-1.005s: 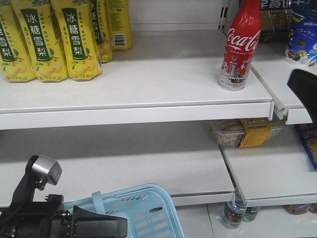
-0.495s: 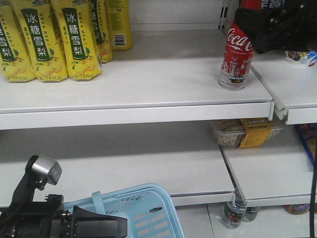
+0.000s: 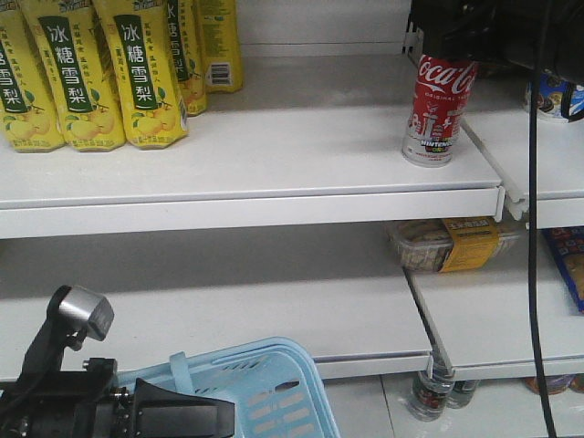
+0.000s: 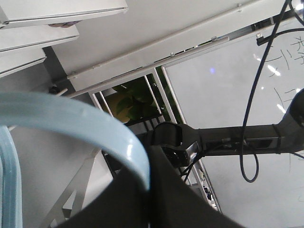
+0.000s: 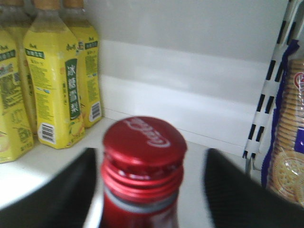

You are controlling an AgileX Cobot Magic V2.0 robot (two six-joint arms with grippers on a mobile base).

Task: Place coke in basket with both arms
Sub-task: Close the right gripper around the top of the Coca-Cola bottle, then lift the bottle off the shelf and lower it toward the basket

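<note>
place: shop | fittings: white tiered shelves | stock: rows of barcoded yellow bottles, coke, biscuit packs, boxed snack | also: pale blue slotted shopping basket

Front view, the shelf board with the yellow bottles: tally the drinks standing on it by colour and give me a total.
Yellow bottles: 5 in view, the leftmost cut off by the picture's edge
Red coke: 1
Total: 6

Coke neck hidden behind right arm, basket cut by bottom edge, right jaws blurred up close
</note>
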